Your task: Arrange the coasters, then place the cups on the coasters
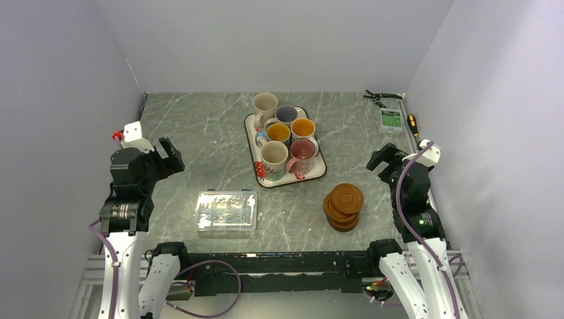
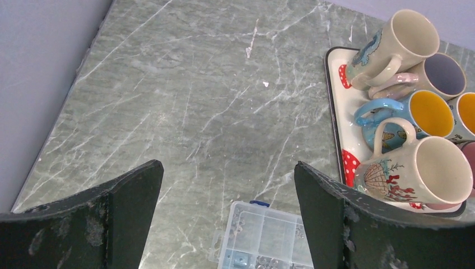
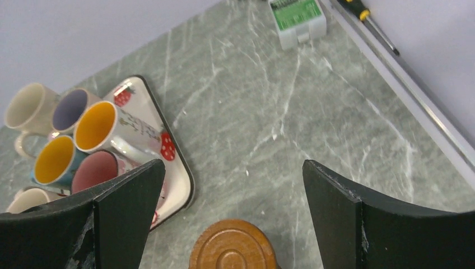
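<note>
A: What lies under both sets of jaws?
B: A grey marbled table (image 1: pixel 199 133). The left gripper (image 2: pixel 228 168) hangs over it with its jaws spread wide and nothing between them. The right gripper (image 3: pixel 233 165) is likewise fully apart and empty.

A: Next biggest?
B: The white strawberry-print tray (image 2: pixel 338 89). It sits ahead of the left jaws, out past their right finger. From the right jaws it is ahead and past their left finger.

A: And the clear box (image 2: pixel 263 241)?
B: It is flat on the table, in line with the gap of the left jaws and touching neither finger.

A: The coasters (image 3: pixel 232 246)?
B: They are all in one slightly uneven stack on the table, below the gap of the right jaws, and no finger touches them.

A: The cups (image 1: pixel 286 136)?
B: All six stand upright, packed together on the tray, well apart from the stack.

A: Anything smaller?
B: A green-labelled case (image 3: pixel 297 19) and a screwdriver (image 3: pixel 372 25) lie far ahead of the right jaws.
</note>
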You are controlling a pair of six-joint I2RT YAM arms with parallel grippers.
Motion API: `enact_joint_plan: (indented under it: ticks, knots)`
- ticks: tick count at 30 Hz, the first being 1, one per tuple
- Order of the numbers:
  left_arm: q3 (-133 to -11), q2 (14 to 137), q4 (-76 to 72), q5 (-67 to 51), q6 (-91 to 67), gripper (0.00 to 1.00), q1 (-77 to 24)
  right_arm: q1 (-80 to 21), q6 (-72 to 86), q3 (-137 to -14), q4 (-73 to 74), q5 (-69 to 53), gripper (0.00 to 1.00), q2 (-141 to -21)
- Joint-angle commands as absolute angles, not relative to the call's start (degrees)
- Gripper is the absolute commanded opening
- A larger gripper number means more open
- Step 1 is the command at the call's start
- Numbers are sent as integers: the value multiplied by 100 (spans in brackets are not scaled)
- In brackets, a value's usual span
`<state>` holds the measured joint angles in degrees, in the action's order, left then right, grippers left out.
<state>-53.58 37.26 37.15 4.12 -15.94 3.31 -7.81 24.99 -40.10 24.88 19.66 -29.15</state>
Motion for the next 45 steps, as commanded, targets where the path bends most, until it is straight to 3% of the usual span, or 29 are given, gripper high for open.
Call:
enact_joint_plan:
  ticks: [1,6,13,18,30,38,45]
  knots:
    - [-5339,3832,3524,235,-1554,94,361,-784,2861,-4452,3142,2245,100,-3366]
    - [-5279,3819,3445,206,-1544,94,328,-782,3158,-4618,3939,2188,100,-4253]
    - [-5234,3900,3401,164,-1521,94,193,-789,3381,-4409,4130,1185,98,-5201]
    - [-5238,3948,3387,82,-1512,94,126,-784,3559,-4137,4352,853,96,-5348]
    - [-5238,4115,3399,53,-1490,94,33,-749,4052,-3407,3980,-135,77,-4841]
    - [-5281,4272,3466,57,-1496,94,31,-747,4083,-3216,3911,-102,69,-4767]
    - [-5317,4411,3506,62,-1502,94,30,-746,4114,-3061,3741,-12,55,-4676]
